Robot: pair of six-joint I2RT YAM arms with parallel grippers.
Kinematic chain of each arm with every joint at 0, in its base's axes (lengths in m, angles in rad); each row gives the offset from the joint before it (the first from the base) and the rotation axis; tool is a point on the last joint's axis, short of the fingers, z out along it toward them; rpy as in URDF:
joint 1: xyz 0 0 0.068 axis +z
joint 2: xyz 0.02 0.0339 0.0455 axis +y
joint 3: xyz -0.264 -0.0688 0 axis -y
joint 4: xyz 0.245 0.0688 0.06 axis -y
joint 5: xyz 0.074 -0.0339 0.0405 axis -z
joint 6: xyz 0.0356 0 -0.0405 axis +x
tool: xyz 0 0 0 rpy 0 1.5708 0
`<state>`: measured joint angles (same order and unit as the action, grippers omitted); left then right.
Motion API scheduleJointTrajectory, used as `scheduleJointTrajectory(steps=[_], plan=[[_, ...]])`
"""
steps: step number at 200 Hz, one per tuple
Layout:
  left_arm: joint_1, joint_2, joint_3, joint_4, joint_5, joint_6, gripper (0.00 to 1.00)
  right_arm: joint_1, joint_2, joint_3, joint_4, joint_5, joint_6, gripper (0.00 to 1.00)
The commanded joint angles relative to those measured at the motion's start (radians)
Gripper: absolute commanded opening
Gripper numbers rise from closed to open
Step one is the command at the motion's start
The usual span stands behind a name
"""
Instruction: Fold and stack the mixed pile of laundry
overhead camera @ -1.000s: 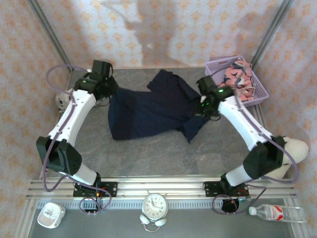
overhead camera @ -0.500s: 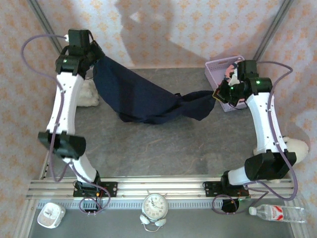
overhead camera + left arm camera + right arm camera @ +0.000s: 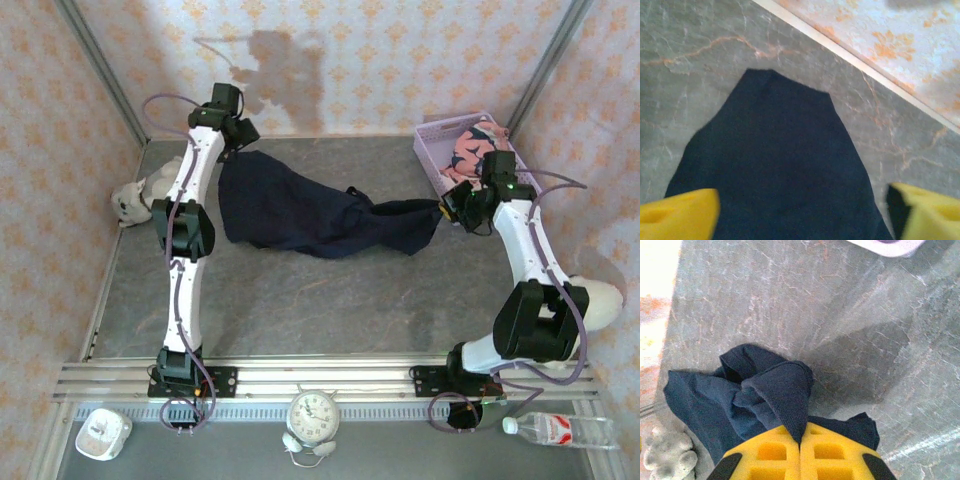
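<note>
Along the near edge runs a metal rail (image 3: 330, 378) carrying both arm bases, with an alarm clock (image 3: 313, 415), a water bottle (image 3: 560, 430) and a small white device (image 3: 103, 435) in front of it. Beyond the rail the grey, marble-veined table (image 3: 330, 300) lies bare across its near half, leaving open room between the two arms; patterned walls close in the left, right and far sides. A rounded white plush toy (image 3: 598, 300) sits at the right edge beside the right arm's elbow, and a pale plush toy (image 3: 135, 200) leans against the left wall. In the middle of the table the dark navy garment (image 3: 300, 210), soft and matte, stretches in a rumpled band from far left to right, most of it resting on the surface. The right gripper (image 3: 800, 437) has its yellow foam pads pressed together on a bunched fold at the garment's right end, just beside the lavender lattice basket (image 3: 525, 185). The left gripper (image 3: 800, 217) hangs over the garment's far left corner with its yellow pads spread wide and nothing between them; the cloth lies flat below, its rounded tip pointing toward the pale strip at the foot of the far wall. The salmon-pink printed garment (image 3: 472, 155) lies crumpled inside the basket in the far right corner
</note>
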<state>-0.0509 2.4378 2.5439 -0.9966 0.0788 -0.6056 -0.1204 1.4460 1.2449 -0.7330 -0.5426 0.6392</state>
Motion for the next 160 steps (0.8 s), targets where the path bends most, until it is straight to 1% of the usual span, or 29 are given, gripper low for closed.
scheduleJointTrajectory(steps=[1, 10, 21, 31, 33, 35, 40, 57, 68, 81, 96, 105, 122, 136, 143, 148, 149, 153, 154, 155, 156, 160], plan=[[-0.006, -0.219, -0.143, -0.022, 0.034, 0.039, 1.00, 0.009, -0.034, -0.018, 0.053, 0.014, -0.006, 0.00], [-0.013, -0.307, -0.281, 0.006, 0.021, 0.061, 1.00, 0.014, -0.034, -0.019, 0.036, 0.020, -0.036, 0.00], [-0.016, -0.431, -0.506, 0.072, 0.016, 0.062, 1.00, 0.025, -0.035, -0.028, 0.023, 0.027, -0.066, 0.00], [-0.016, -0.520, -0.702, 0.145, 0.028, 0.041, 0.97, 0.035, -0.033, -0.042, 0.026, 0.032, -0.079, 0.00], [-0.016, -0.559, -0.720, 0.164, 0.028, 0.036, 0.96, 0.036, -0.033, -0.045, 0.027, 0.031, -0.080, 0.00], [-0.017, -0.582, -0.773, 0.169, 0.031, 0.029, 0.95, 0.038, -0.031, -0.049, 0.028, 0.030, -0.082, 0.00], [-0.018, -0.623, -0.837, 0.201, 0.032, 0.014, 0.92, 0.041, -0.029, -0.057, 0.033, 0.030, -0.084, 0.00], [-0.022, -0.716, -1.062, 0.278, 0.035, -0.027, 0.71, 0.057, -0.010, -0.077, 0.050, 0.022, -0.083, 0.00], [-0.030, -0.745, -1.180, 0.329, 0.039, -0.051, 0.66, 0.068, 0.007, -0.079, 0.054, 0.019, -0.082, 0.00], [-0.042, -0.747, -1.264, 0.376, 0.057, -0.073, 0.66, 0.078, 0.025, -0.077, 0.060, 0.017, -0.080, 0.00], [-0.056, -0.722, -1.303, 0.411, 0.047, -0.090, 0.66, 0.088, 0.044, -0.069, 0.057, 0.015, -0.082, 0.00], [-0.062, -0.701, -1.317, 0.432, 0.026, -0.101, 0.65, 0.092, 0.051, -0.063, 0.057, 0.013, -0.085, 0.00], [-0.066, -0.655, -1.331, 0.475, -0.027, -0.118, 0.57, 0.094, 0.063, -0.055, 0.051, 0.009, -0.091, 0.00], [-0.065, -0.604, -1.321, 0.472, -0.065, -0.132, 0.51, 0.094, 0.065, -0.053, 0.047, 0.006, -0.094, 0.00], [-0.066, -0.578, -1.311, 0.464, -0.073, -0.134, 0.44, 0.094, 0.065, -0.052, 0.041, 0.008, -0.098, 0.00], [-0.065, -0.564, -1.301, 0.456, -0.078, -0.136, 0.30, 0.094, 0.065, -0.049, 0.035, 0.013, -0.100, 0.00], [-0.065, -0.562, -1.299, 0.454, -0.078, -0.136, 0.28, 0.094, 0.064, -0.049, 0.033, 0.013, -0.101, 0.00], [-0.065, -0.557, -1.292, 0.445, -0.081, -0.139, 0.10, 0.094, 0.064, -0.046, 0.027, 0.017, -0.105, 0.00], [-0.064, -0.556, -1.291, 0.442, -0.082, -0.140, 0.08, 0.094, 0.063, -0.046, 0.026, 0.018, -0.105, 0.00], [-0.065, -0.556, -1.289, 0.440, -0.084, -0.141, 0.03, 0.094, 0.062, -0.044, 0.024, 0.020, -0.106, 0.00], [-0.065, -0.556, -1.289, 0.437, -0.084, -0.142, 0.00, 0.095, 0.062, -0.043, 0.022, 0.021, -0.106, 0.00], [-0.064, -0.558, -1.284, 0.428, -0.084, -0.145, 0.00, 0.094, 0.058, -0.039, 0.012, 0.028, -0.111, 0.00]])
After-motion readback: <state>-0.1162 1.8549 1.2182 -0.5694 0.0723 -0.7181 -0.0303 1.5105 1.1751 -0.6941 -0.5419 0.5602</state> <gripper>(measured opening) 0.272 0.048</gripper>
